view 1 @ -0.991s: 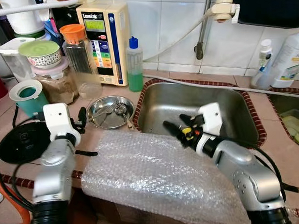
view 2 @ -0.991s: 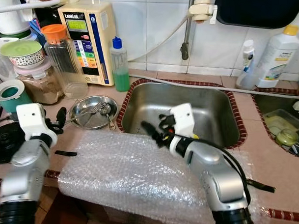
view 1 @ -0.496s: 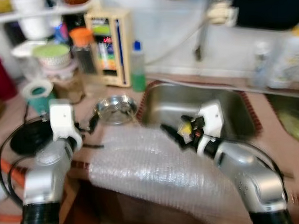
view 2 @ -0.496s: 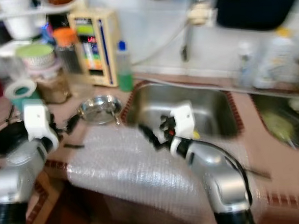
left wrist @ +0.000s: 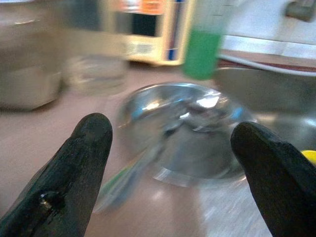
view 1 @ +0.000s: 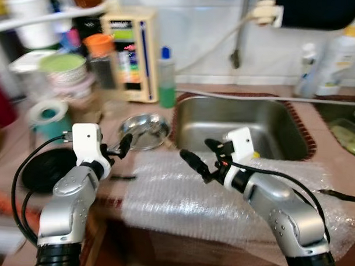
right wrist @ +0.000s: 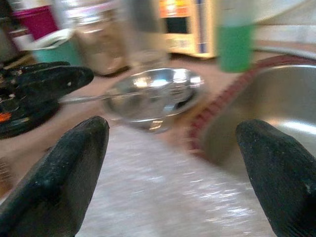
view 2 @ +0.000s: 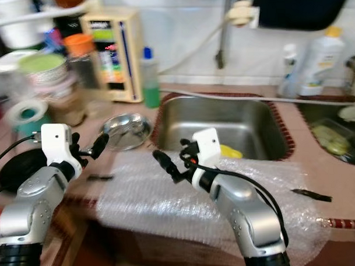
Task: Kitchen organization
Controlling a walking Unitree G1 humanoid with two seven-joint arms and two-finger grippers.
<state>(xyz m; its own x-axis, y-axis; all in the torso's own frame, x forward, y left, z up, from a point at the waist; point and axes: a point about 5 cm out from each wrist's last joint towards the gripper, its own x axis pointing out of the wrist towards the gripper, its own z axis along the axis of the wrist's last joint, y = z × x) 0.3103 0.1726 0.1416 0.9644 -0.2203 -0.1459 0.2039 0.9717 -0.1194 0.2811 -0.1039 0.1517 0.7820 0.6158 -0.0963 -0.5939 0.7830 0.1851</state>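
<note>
Pink tiled counter (view 1: 318,157) is backed by white wall tiles, with a red-brown border around a rectangular stainless sink (view 1: 235,122). A yellow object (view 2: 230,151) is seen in the sink beside the right wrist. 1 wide sheet of bubble wrap (view 1: 185,200), clear and dimpled, is draped over the counter's front edge.

A round, shiny steel bowl (view 1: 143,129) is set left of the sink, just past the wrap; metal utensils (left wrist: 163,138) are held in it, blurred. Behind it, a clear bottle of green liquid with a blue cap (view 1: 166,78) and a cream box-shaped appliance with a coloured panel (view 1: 129,56) are noted; its writing cannot be read. An orange-lidded jar (view 1: 99,57), a green-lidded bowl on a jar (view 1: 61,67) and a teal cup (view 1: 47,114) are crowded further left. White bottles (view 2: 318,61) stand right of the sink.

Left gripper (view 1: 121,146) is held near the bowl, fingers spread, nothing gripped. Right gripper (view 1: 200,158) is held above the wrap, fingers spread, nothing gripped.
</note>
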